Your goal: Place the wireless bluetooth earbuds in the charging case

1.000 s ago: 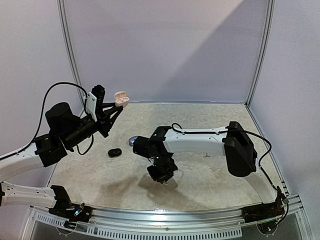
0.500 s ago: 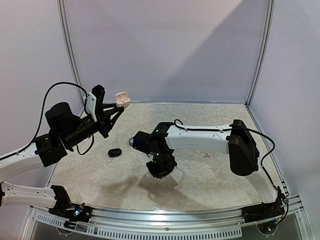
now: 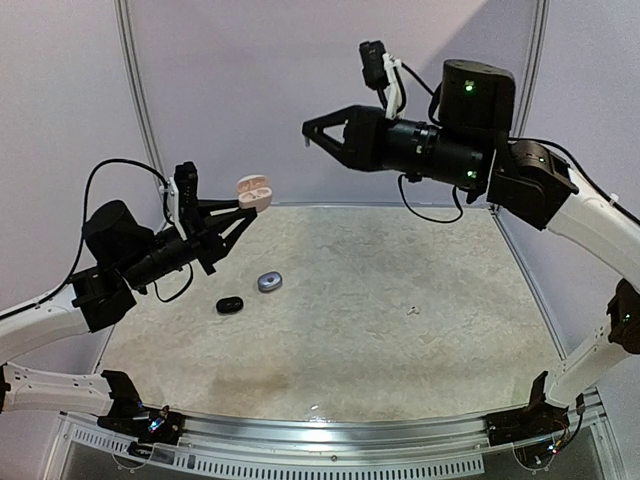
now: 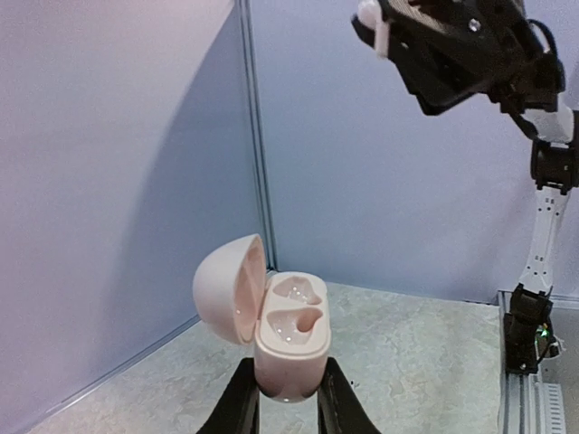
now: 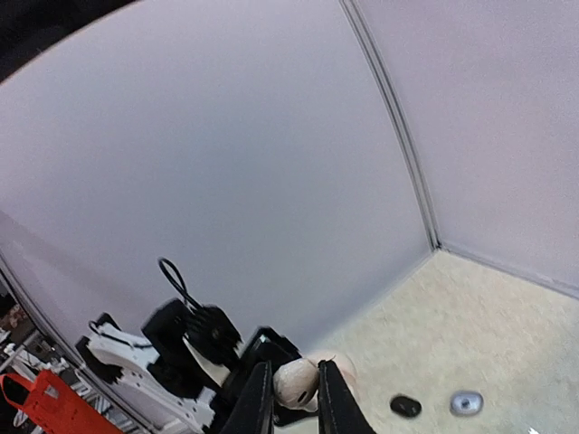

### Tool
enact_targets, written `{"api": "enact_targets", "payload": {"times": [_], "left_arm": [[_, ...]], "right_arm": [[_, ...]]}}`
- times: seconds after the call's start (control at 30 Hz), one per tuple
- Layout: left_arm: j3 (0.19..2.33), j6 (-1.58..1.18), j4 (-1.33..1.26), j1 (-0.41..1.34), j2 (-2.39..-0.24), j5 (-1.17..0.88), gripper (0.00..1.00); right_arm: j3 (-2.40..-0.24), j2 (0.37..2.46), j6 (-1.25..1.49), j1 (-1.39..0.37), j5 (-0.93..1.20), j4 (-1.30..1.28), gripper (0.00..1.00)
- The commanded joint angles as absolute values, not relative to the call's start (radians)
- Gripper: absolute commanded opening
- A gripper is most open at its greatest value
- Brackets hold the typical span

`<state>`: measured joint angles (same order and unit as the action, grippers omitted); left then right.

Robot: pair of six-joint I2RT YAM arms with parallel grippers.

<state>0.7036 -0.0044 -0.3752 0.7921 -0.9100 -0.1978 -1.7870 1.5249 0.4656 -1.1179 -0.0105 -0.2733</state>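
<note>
My left gripper (image 3: 243,203) is shut on the base of a pale pink charging case (image 3: 253,190) and holds it upright above the table's left side. In the left wrist view the case (image 4: 291,330) has its lid open to the left and both wells are empty, with my fingers (image 4: 242,402) on its sides. My right gripper (image 3: 308,130) is raised high at the back, pointing left. It is shut on a small pale earbud (image 5: 298,382), which also shows in the left wrist view (image 4: 368,13). Other earbuds are not visible.
A black pebble-like case (image 3: 229,305) and a silvery grey one (image 3: 269,282) lie closed on the beige table (image 3: 400,350), left of middle. A tiny pale piece (image 3: 411,310) lies right of middle. Purple walls enclose the back and sides.
My right arm has lifted from low over the table's middle to high at the back, gripper pointing left. The silvery grey case is now uncovered. My left gripper has shifted slightly with the pink case.
</note>
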Motion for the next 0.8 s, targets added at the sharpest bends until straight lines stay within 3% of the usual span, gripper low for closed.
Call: {"api": "enact_targets", "payload": {"times": [0.0, 0.77], "left_arm": [[0.712, 0.014, -0.499, 0.778, -0.928, -0.347, 0.00], [0.752, -0.022, -0.502, 0.778, -0.929, -0.375, 0.00]], "right_arm": [[-1.758, 1.594, 0.421, -1.145, 0.097, -0.039, 0.02], [-1.737, 1.632, 0.333, -1.190, 0.106, -0.077, 0.00]]}}
